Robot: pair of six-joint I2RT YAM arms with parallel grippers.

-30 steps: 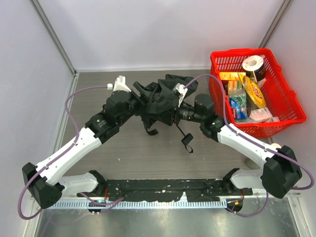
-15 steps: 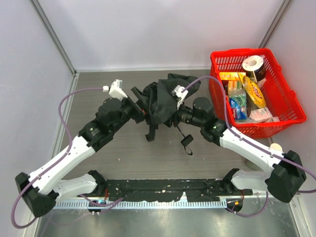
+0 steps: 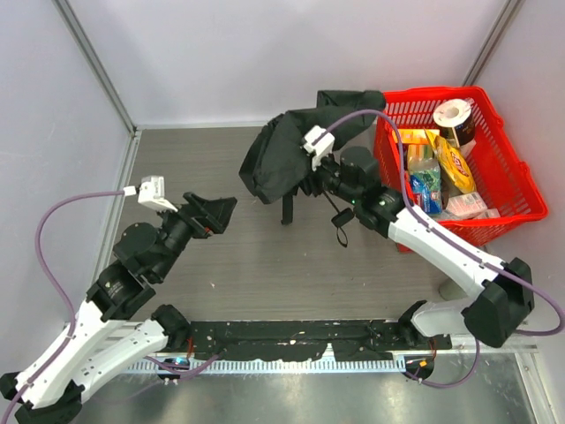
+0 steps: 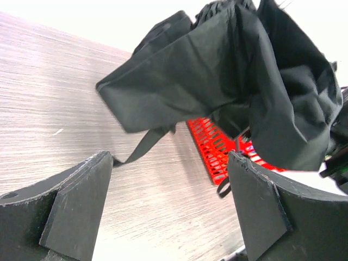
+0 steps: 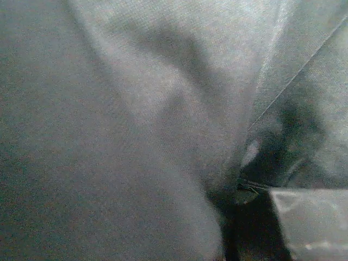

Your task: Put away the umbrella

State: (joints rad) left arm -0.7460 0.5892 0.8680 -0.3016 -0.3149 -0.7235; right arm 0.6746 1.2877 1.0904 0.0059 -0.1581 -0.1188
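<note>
The left claw (image 3: 208, 215) hovers over the left part of the tabletop (image 3: 238, 283) with its jaws spread wide and nothing between them. In the left wrist view its two dark fingers (image 4: 81, 198) stand far apart at the lower corners, with bare wood-grain surface showing in the gap. It touches nothing and is well apart from the umbrella (image 3: 281, 157). The umbrella is a crumpled black bundle held up off the tabletop at the far middle. One end of its fabric reaches over the far-left corner of the red basket (image 3: 512, 199). The right claw (image 3: 309, 181) is clamped on the umbrella from the basket side, its fingers largely buried in the folds. From above, only the claw's body and the white camera mount stand clear of the cloth. In the right wrist view dark canopy fabric fills nearly everything, and one pale finger (image 5: 310, 223) shows at the lower right corner, pressed against it. A thin black strap (image 3: 286, 208) hangs from the bundle toward the tabletop, and a second looped strap (image 3: 340, 231) dangles below the right claw. The basket holds packets, a bottle and a white roll (image 3: 453, 113).
</note>
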